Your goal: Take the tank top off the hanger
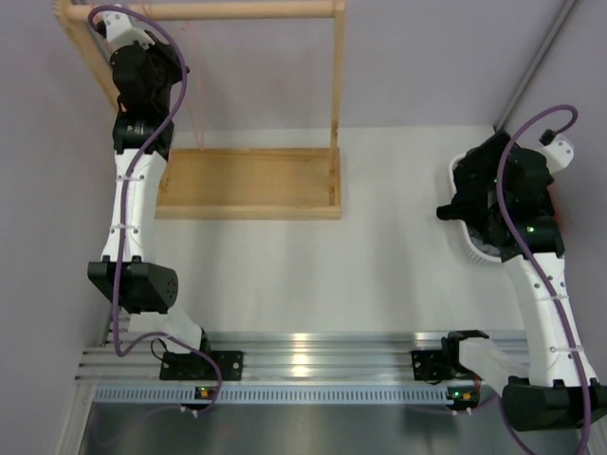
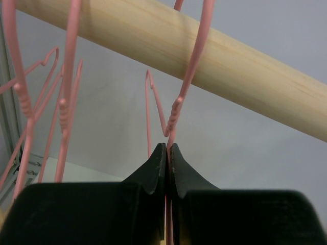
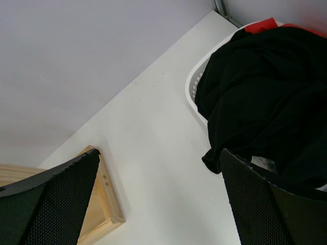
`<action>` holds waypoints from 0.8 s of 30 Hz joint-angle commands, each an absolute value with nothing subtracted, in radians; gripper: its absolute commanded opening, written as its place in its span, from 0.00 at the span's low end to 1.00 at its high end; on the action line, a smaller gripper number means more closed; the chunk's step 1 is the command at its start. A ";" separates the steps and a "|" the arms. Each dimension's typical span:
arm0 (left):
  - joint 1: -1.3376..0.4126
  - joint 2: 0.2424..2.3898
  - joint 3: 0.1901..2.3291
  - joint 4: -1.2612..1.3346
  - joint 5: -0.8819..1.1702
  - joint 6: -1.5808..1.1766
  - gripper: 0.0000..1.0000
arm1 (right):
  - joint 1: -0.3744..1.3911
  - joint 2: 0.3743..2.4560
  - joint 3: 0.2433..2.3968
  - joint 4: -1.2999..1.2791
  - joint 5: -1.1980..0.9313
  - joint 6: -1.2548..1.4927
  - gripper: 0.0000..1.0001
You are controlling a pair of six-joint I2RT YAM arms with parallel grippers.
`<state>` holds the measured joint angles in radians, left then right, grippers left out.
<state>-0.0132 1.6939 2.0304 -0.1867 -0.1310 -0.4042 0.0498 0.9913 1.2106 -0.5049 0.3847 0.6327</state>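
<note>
— Room and surface first?
— Pale lilac wall (image 1: 427, 57) behind, plain and matte. Below, a smooth white counter (image 1: 285, 265), edged at the near side by a ribbed aluminium rail (image 1: 313, 358) carrying both arm bases.

— Far left?
— Light wooden rack: round dowel rail (image 2: 245, 66) on top, square posts, shallow flat base tray (image 1: 247, 185) resting on the counter. Grain visible along the dowel. Hooked over it, thin pink wire hangers (image 2: 63, 107) with twisted necks.

— Left pincer (image 2: 167, 147)?
— Up at the dowel, clamped on one pink wire hanger (image 2: 174, 109) just below its twisted neck. Smooth black fingers pressed together, only the wire between them. Bare wire wherever visible.

— And to the right?
— Right pincer (image 3: 159, 153) spread wide, gripping nothing, hovering beside the basket; mesh-textured black pads.
— Container?
— White plastic laundry basket (image 3: 189, 81), rounded rim, slotted wall, standing on the counter near its right edge. Inside, a black garment (image 3: 265, 92), soft and creased, heaped high, one fold spilling over the rim onto the counter side. Behind it, a scrap of red cloth (image 3: 261, 24).

— The tank top, then?
— Cannot tell the cut from that heap. Well apart from the rack and hangers, across the counter.
</note>
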 commanded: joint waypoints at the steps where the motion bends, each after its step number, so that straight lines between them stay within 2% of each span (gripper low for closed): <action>1: -0.006 1.698 2.068 -0.143 -0.147 -0.423 0.00 | 0.061 0.986 1.210 -0.442 0.364 0.612 0.99; 10: 0.026 1.657 2.022 -0.143 -0.158 -0.423 0.00 | 0.066 0.999 1.212 -0.433 0.339 0.627 1.00; 15: 0.025 1.614 1.988 -0.144 -0.164 -0.413 0.08 | 0.072 1.002 1.204 -0.423 0.339 0.629 0.99; 18: 0.026 1.583 1.959 -0.143 -0.190 -0.407 0.14 | 0.081 1.005 1.204 -0.423 0.336 0.629 0.99; 19: 0.026 1.574 1.953 -0.143 -0.193 -0.403 0.19 | 0.086 1.006 1.204 -0.422 0.336 0.630 0.99; 21: 0.026 1.553 1.934 -0.143 -0.190 -0.403 0.25 | 0.090 1.005 1.203 -0.417 0.336 0.630 0.99; 22: 0.025 1.543 1.928 -0.143 -0.190 -0.403 0.34 | 0.097 1.005 1.203 -0.416 0.336 0.632 0.99; 24: 0.026 1.520 1.918 -0.141 -0.193 -0.403 0.39 | 0.101 1.003 1.203 -0.414 0.336 0.632 0.99</action>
